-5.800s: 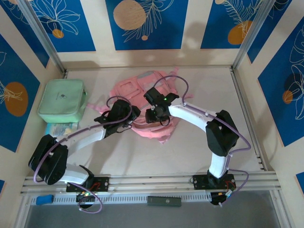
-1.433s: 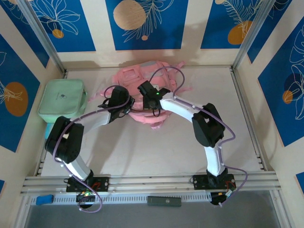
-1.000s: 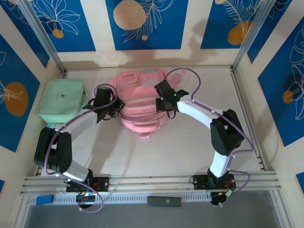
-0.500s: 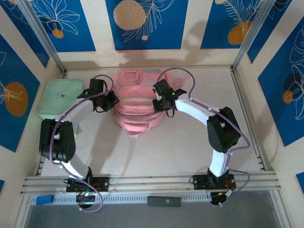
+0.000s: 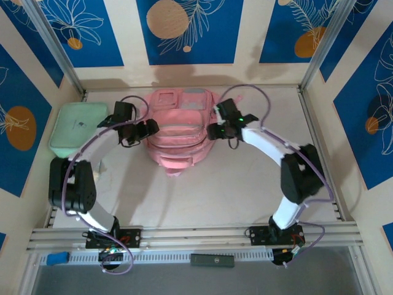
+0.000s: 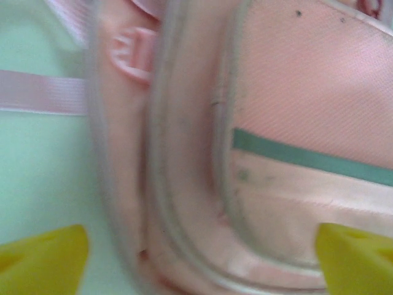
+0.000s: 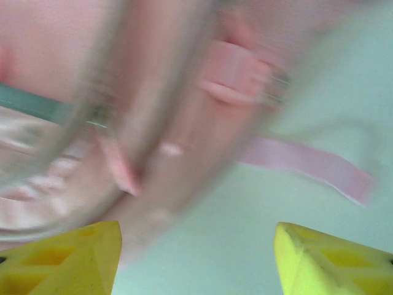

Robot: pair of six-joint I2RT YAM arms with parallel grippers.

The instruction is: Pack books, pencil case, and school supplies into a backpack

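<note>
– At the back of the table point(image 5: 245, 184), in the middle: is that the backpack point(image 5: 178, 132)?
– Yes. It's pink and lies flat, pockets up, with its base toward the far wall. The left wrist view shows a teal stripe point(image 6: 307, 161) across it. The mint green bag point(image 5: 80, 126) to its left has a small dark mark, too small to read.
– And the pincers?
– The left gripper point(image 5: 149, 128) is just beside the backpack's left edge, yellow fingers point(image 6: 43, 258) spread wide, holding nothing. The right gripper point(image 5: 213, 131) is at the right edge, jaws well apart, with nothing clamped.
– Anything changed in the last second?
– The backpack has turned squarer to the wall, and the right arm's elbow has swung outward.
</note>
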